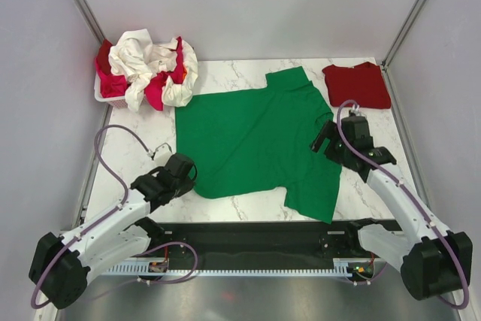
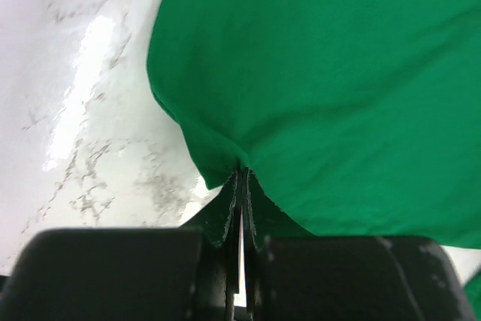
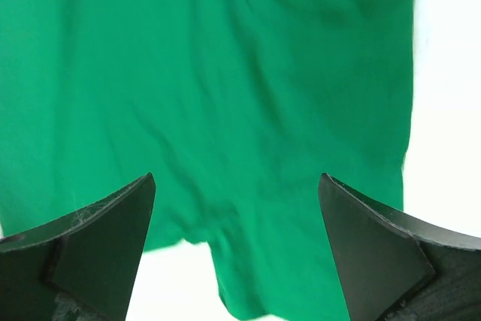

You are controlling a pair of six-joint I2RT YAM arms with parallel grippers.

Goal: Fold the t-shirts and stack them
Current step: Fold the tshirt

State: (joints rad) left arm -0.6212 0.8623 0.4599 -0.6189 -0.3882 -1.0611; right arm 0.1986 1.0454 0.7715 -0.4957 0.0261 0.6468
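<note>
The green t-shirt (image 1: 255, 140) lies spread on the table (image 1: 128, 159). The left gripper (image 2: 242, 177) is pinched tight on its near-left edge, puckering the cloth. The right gripper (image 3: 237, 186) hangs wide over its right side, seemingly not touching. A folded dark red t-shirt (image 1: 358, 84) lies far right.

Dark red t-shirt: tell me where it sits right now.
In the top view the dark red t-shirt lies at the far right corner of the table, to the right of the green t-shirt and just beyond the open right gripper.
</note>
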